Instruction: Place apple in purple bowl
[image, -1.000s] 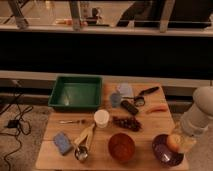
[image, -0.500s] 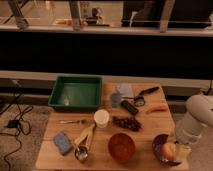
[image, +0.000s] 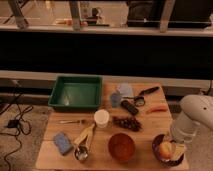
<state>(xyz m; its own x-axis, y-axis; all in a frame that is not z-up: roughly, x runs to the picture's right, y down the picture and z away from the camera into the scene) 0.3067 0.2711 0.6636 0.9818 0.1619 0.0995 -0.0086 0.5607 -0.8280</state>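
Note:
The purple bowl (image: 159, 156) sits at the front right corner of the wooden table. The apple (image: 165, 148), yellowish with an orange-red blush, is down inside the bowl. My gripper (image: 175, 148) reaches into the bowl from the right, shut on the apple. The white arm (image: 194, 116) rises behind it at the table's right edge and hides the bowl's right rim.
An orange-red bowl (image: 122, 146) stands left of the purple one. Behind them lie dark grapes (image: 126, 122), a carrot (image: 156, 109), a white cup (image: 101, 118) and a black remote (image: 130, 107). A green tray (image: 75, 92) is at the back left, a blue sponge (image: 63, 142) and utensils (image: 82, 144) at the front left.
My gripper has come down and slightly left with the apple, from just above the purple bowl's right rim into the bowl. Nothing else on the table has moved.

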